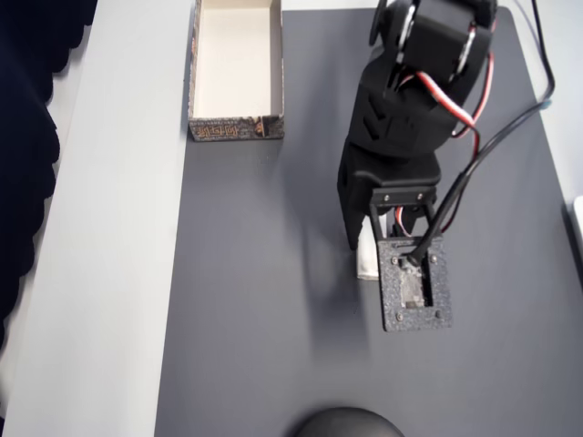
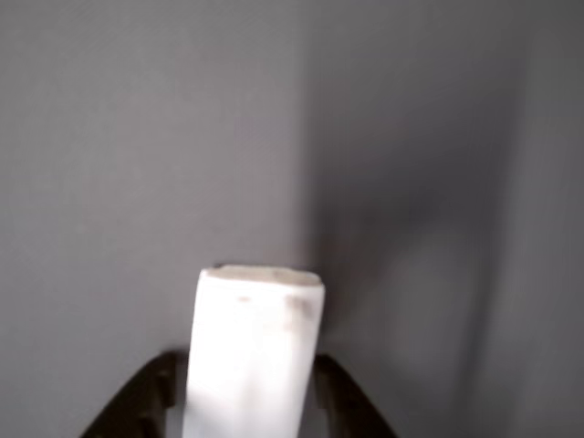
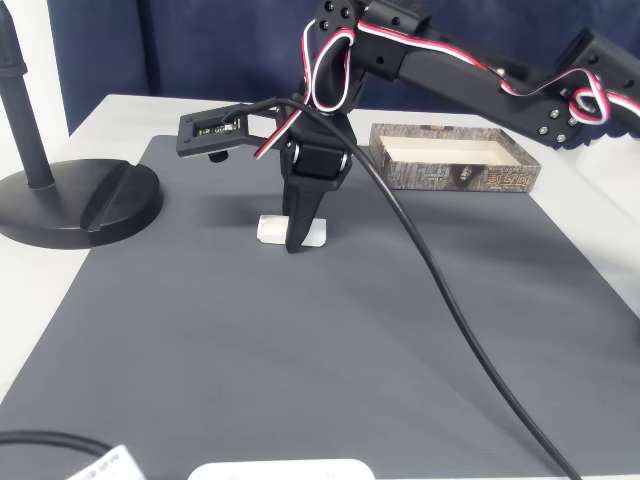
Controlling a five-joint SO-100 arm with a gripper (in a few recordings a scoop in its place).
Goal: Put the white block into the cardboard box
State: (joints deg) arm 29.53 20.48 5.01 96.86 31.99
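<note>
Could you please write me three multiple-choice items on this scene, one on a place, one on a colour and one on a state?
1. Where is the white block?
A. inside the box
B. on the dark mat
C. on the lamp base

2. What colour is the inside of the cardboard box?
A. pale cream
B. blue
C. red

3. What does the box hold?
A. the block
B. a cable
C. nothing

Answers: 1 B, the block lies on the mat between the fingers of the gripper; 2 A, the overhead view shows it; 3 C, its floor is bare.
</note>
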